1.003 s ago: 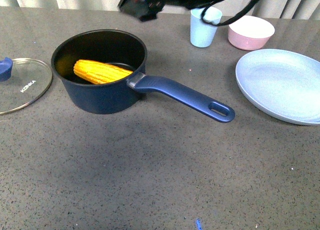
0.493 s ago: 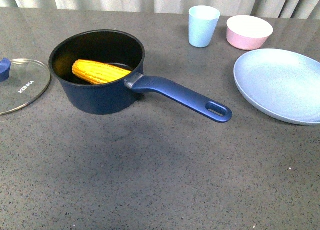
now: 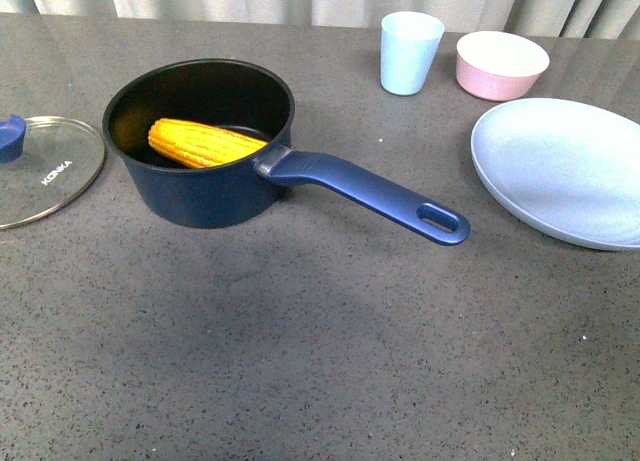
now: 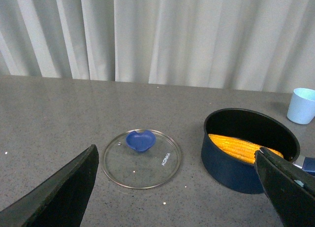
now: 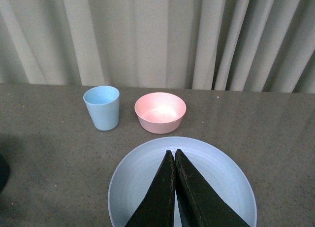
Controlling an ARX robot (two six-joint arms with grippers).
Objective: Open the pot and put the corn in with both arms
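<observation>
Now the front view shows no arm at all: the black arm that hung over the far side of the surface (image 3: pixel 300 361) a second ago, above the light blue cup (image 3: pixel 411 51) and pink bowl (image 3: pixel 502 64), has gone from that view, and nothing else has really shifted. That reads as a retreat after the work, and the task looks finished: the glass lid (image 3: pixel 45 173) lies flat on the surface beside the pot (image 3: pixel 200 186), apart from it, and the corn (image 3: pixel 205 144) lies inside the pot, tilted with one end up against the wall near the handle (image 3: pixel 370 194). In the left wrist view the left fingers (image 4: pixel 54 197) stand spread wide and hold nothing, with the lid between them and the pot and corn further off toward one finger, not touching either. In the right wrist view the right fingers (image 5: pixel 184 187) are pressed together with nothing between them, hovering above the pale blue plate (image 5: pixel 128 187), well apart from the corn; only a dark sliver at the frame edge may be the pot.
</observation>
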